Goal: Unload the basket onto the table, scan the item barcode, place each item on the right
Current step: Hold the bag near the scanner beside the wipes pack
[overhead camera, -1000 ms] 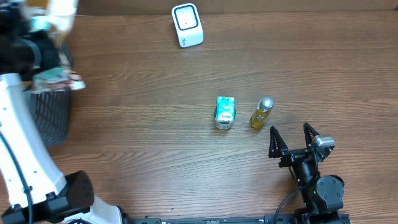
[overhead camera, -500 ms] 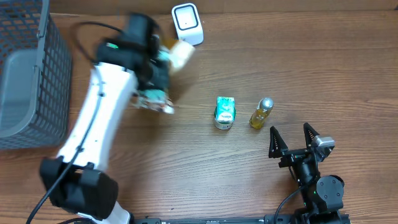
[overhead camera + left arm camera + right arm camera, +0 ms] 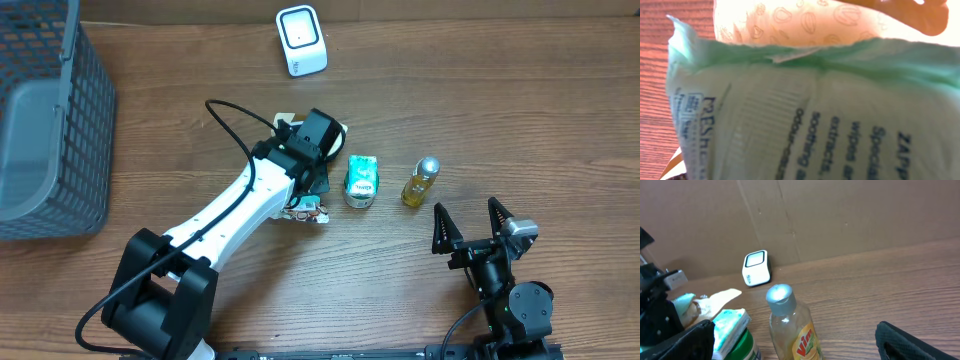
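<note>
Left gripper point(image 3: 318, 172) around wipes pack point(image 3: 815, 115), arm point(image 3: 225, 215) outstretched over table point(image 3: 500, 100)

There is one scanner point(image 3: 301, 40), one basket point(image 3: 92, 130), one bottle point(image 3: 420, 182), one green can point(image 3: 361, 182) and one pack point(image 3: 815, 110) of wipes. There are two arms (a white arm point(image 3: 225, 215), a black arm point(image 3: 497, 275)). And there is just one table point(image 3: 500, 90).

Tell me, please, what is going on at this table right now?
The left gripper is closed on a soft pack of wipes over the middle of the table, just beside a green container and a yellow bottle. The white scanner stands apart at the far edge, and the pack is in front of it. The right gripper rests open near the bottle, holding nothing. A mesh basket sits at the left.
</note>
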